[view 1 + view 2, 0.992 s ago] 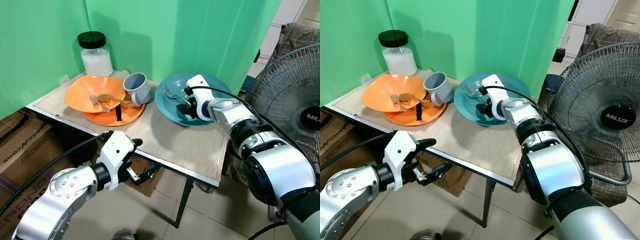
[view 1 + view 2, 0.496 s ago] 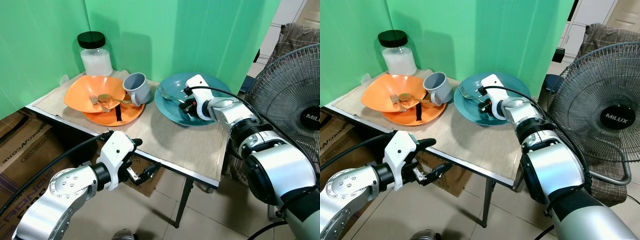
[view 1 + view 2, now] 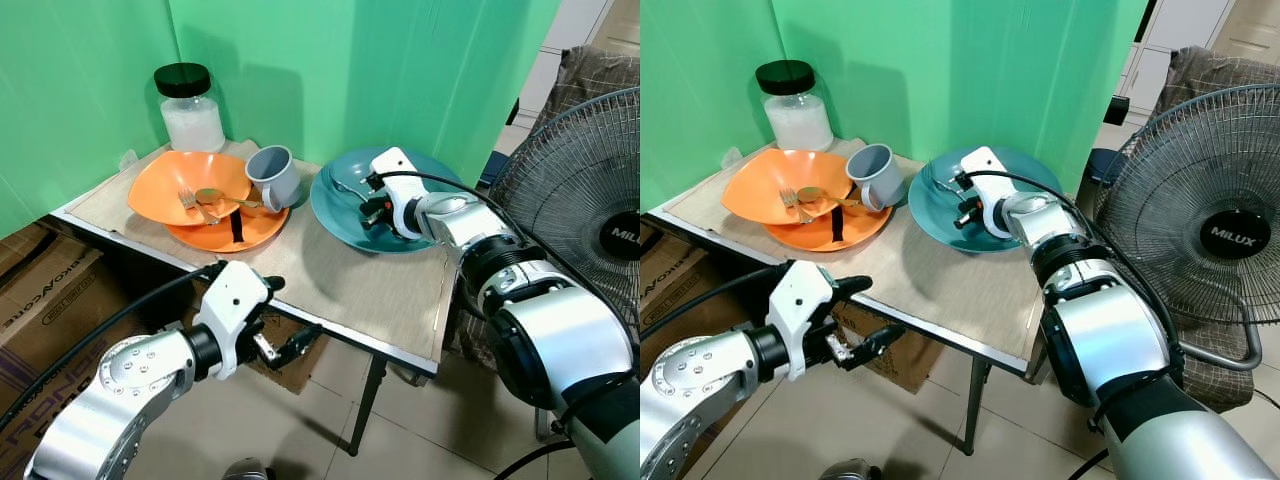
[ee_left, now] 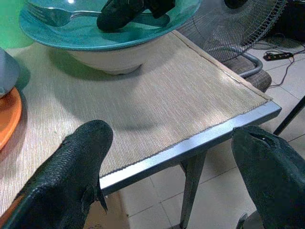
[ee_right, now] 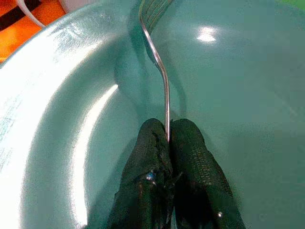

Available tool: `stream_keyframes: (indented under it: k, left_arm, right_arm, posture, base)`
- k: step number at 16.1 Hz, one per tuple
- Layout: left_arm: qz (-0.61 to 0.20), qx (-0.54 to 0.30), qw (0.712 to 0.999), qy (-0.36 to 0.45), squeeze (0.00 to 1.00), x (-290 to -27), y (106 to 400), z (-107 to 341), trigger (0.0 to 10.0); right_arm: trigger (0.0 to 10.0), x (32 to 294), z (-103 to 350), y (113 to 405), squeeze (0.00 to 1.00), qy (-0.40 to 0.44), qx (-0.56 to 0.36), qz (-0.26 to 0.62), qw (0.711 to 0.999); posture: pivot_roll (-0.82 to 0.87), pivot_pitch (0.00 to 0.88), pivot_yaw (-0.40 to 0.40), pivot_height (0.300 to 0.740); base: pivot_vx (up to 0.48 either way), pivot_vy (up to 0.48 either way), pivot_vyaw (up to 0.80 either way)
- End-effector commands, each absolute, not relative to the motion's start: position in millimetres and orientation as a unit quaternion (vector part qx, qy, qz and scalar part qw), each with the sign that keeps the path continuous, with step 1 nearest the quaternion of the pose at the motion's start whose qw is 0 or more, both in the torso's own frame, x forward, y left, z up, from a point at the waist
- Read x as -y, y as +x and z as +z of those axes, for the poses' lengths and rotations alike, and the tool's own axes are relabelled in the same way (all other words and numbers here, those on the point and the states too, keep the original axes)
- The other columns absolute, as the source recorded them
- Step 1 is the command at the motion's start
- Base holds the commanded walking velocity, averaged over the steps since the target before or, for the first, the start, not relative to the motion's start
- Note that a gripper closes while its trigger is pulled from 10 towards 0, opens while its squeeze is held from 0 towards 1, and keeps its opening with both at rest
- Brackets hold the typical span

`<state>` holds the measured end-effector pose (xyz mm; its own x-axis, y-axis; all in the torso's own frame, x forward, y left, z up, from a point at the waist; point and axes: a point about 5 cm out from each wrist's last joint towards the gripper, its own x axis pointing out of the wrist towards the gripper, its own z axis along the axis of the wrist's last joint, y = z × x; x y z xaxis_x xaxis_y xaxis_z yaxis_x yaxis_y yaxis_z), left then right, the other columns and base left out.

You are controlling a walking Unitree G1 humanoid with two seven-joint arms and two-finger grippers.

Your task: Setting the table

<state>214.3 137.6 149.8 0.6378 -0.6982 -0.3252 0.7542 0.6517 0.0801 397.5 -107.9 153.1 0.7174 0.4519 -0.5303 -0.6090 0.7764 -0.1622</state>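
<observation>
The right gripper [image 5: 167, 143] sits inside the teal bowl [image 3: 345, 215] at the far right of the surface [image 3: 330, 275], its two black fingers [image 5: 193, 157] pressed together on the handle of a metal fork [image 5: 159, 67]; the tines point away from the gripper toward the bowl's far wall, and the fork appears lifted off or barely touching the bowl's floor, though this cannot be confirmed. The left gripper [image 4: 171, 176] hangs below the near edge of the surface with its fingers spread wide, holding nothing. On the far left of the surface stands an orange bowl [image 3: 165, 185] on an orange plate [image 3: 250, 232], with a second fork [image 3: 190, 203] and a spoon [image 3: 215, 196] lying in it; a grey mug [image 3: 276, 177] rests tilted against the plate's rim, and a glass jar [image 3: 191, 108] with a black lid stands behind. A pedestal fan [image 3: 590, 200] is beside the surface on the right. Assessment: the fork is light, rigid and smooth, and the thin polished handle offers little friction, so it may pivot or slip between the pads. The present hold is on the handle's rear part; a hold nearer the balance point would limit swing. The bowl is glazed and likely breakable, so contact with its wall should be avoided.
</observation>
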Motion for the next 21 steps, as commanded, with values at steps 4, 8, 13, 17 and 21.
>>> stream_keyframes:
  k: [4, 8, 13, 17, 21]
  left_arm:
    - [-0.383, -0.115, 0.908, 0.122, 0.00, -140, 221, 155, 10.0]
    - [-0.364, -0.093, 0.919, 0.116, 0.00, -138, 227, 158, 10.0]
    - [-0.253, -0.042, 0.962, 0.096, 0.00, -135, 251, 169, 10.0]
    - [-0.171, -0.006, 0.980, 0.102, 0.00, -144, 259, 177, 10.0]
    - [-0.134, -0.007, 0.988, 0.082, 0.00, -147, 248, 173, 10.0]
  right_arm:
    - [0.0, 117, 206, 413, 0.00, -0.100, -0.146, 0.285, 0.942]
    - [0.0, 139, 236, 409, 0.00, -0.013, -0.050, 0.308, 0.950]
    - [10.0, 162, 250, 342, 0.00, 0.050, 0.096, 0.276, 0.955]
    - [10.0, 178, 227, 280, 0.00, 0.064, 0.109, 0.170, 0.977]
    - [10.0, 178, 190, 237, 0.00, 0.036, 0.058, 0.096, 0.993]
  posture:
    - [0.16, 0.000, -0.038, 0.740]
    - [0.15, 0.000, -0.038, 0.740]
    - [0.13, 0.000, -0.031, 0.740]
    - [0.11, 0.000, -0.012, 0.740]
    - [0.10, 0.000, -0.001, 0.740]
  base:
    - [0.000, 0.000, 0.00]
    - [0.000, 0.000, 0.00]
    - [0.000, 0.000, 0.00]
    - [0.000, 0.000, 0.00]
    - [0.000, 0.000, 0.00]
